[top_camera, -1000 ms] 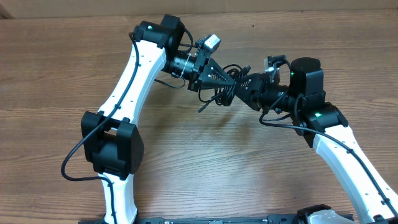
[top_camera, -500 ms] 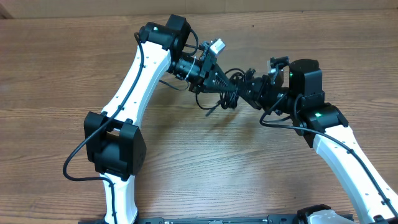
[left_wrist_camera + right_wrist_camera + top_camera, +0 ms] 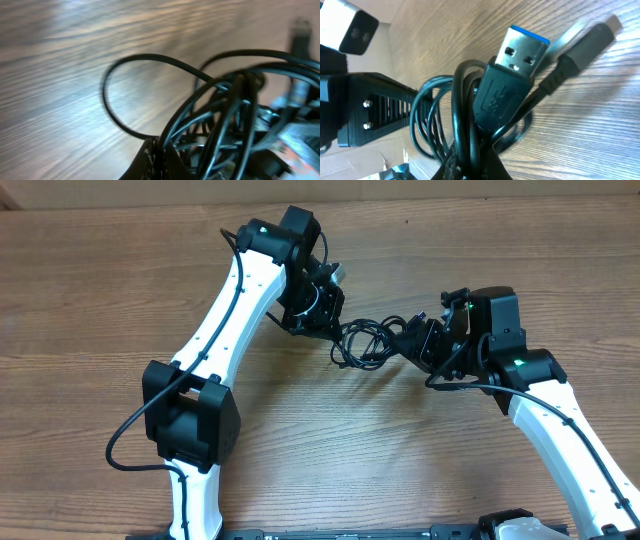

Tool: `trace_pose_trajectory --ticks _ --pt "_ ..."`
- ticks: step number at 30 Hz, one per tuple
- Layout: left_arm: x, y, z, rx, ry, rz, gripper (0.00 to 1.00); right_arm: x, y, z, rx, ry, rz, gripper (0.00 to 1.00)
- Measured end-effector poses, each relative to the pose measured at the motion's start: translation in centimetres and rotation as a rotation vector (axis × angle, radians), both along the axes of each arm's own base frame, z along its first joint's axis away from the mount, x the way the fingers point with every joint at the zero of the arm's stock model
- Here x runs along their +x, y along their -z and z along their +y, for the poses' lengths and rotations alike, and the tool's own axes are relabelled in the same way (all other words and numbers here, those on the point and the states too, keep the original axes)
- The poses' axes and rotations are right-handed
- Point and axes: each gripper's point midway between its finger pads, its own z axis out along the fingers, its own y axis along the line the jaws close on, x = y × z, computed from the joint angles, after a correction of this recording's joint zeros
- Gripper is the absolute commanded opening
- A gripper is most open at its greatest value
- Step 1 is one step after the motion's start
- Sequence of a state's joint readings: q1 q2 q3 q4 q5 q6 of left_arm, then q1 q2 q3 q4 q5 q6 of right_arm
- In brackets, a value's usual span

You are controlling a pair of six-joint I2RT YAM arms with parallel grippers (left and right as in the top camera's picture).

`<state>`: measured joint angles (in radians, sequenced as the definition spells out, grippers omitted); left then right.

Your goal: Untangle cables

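Note:
The cables (image 3: 365, 343) are a bunched black tangle held in the air between both grippers, above the wooden table (image 3: 100, 290). My left gripper (image 3: 337, 335) is shut on strands at the bunch's left side; in the left wrist view its fingertips (image 3: 158, 152) pinch a cable (image 3: 239, 95) while a loose loop (image 3: 107, 95) curves out to the left. My right gripper (image 3: 404, 340) is shut on the right side. In the right wrist view its jaws (image 3: 472, 162) clamp several strands (image 3: 465, 100) just below a blue-tongued USB plug (image 3: 512, 70). A second plug (image 3: 585, 47) sticks out behind.
The left gripper's ribbed black finger (image 3: 375, 107) sits close to the left of the bunch in the right wrist view. Both white arms (image 3: 235, 300) (image 3: 560, 420) angle in toward the table's upper middle. Thick black arm wires (image 3: 130, 435) hang beside the left arm.
The right gripper has shut on the bunch. The left wrist has swung down and turned, and the bunch now sits lower between the two grippers, pulled slightly wider.

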<state>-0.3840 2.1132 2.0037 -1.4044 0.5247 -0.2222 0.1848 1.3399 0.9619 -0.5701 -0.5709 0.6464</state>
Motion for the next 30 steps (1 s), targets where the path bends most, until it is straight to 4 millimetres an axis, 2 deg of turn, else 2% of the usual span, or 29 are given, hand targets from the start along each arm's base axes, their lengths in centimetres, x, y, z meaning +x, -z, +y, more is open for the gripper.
trace_pose_trajectory --ticks 7,15,22,30 --pt "0.9 1.3 2.1 0.165 -0.060 -0.041 0.04 -0.1 0.1 0.0 -0.008 -0.015 -0.007 0.04" --pt "1.8 1.6 2.7 0.216 -0.118 -0.062 0.04 -0.5 1.4 -1.4 -0.090 0.036 0.041 0.04" --pt "2.9 2.2 5.2 0.406 -0.244 -0.118 0.04 -0.6 1.6 -1.5 -0.109 0.043 0.048 0.04" --pt "6.0 1.9 12.3 0.653 -0.396 -0.238 0.04 -1.1 3.0 -3.9 -0.213 0.105 0.100 0.04"
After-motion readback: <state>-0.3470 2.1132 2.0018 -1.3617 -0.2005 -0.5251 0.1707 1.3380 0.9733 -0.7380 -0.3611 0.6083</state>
